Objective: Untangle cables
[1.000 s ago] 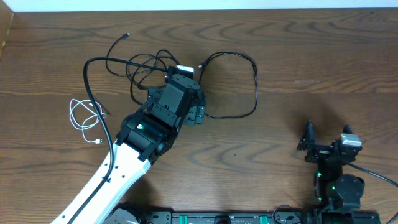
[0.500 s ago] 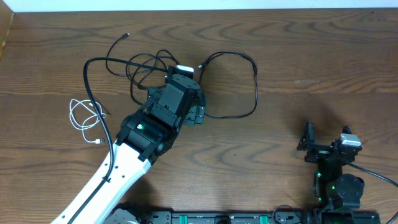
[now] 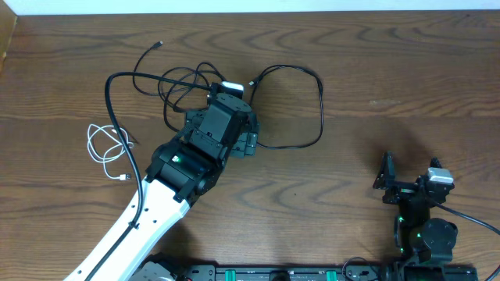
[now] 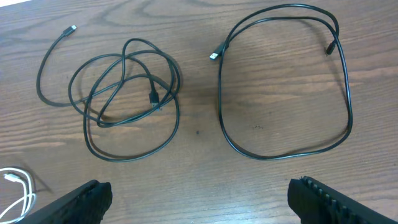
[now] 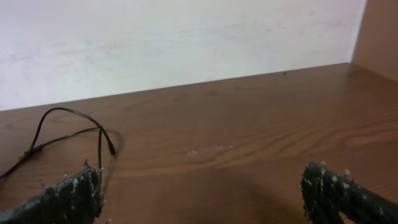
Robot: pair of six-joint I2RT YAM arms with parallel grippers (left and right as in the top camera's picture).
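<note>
Wooden table (image 4: 193,81) is strewn with three cables: a tangled black coil (image 4: 153,98), a black loop (image 4: 219,93) beside it, and a white cord (image 4: 11,178) apart. The left gripper (image 4: 199,196) and right gripper (image 5: 205,193) are held wide open and empty. The coil could be tightened if crossed strands are pinched together.

Coiled black cable (image 4: 153,96): loose overlapping loops, flat on the wood, ahead-left of the left pincer (image 4: 199,186). Looped black cable (image 4: 219,99): one wide open loop, ahead-right, apart from the first. White cable (image 4: 28,186): beside the pincer's left finger, mostly cropped.
</note>
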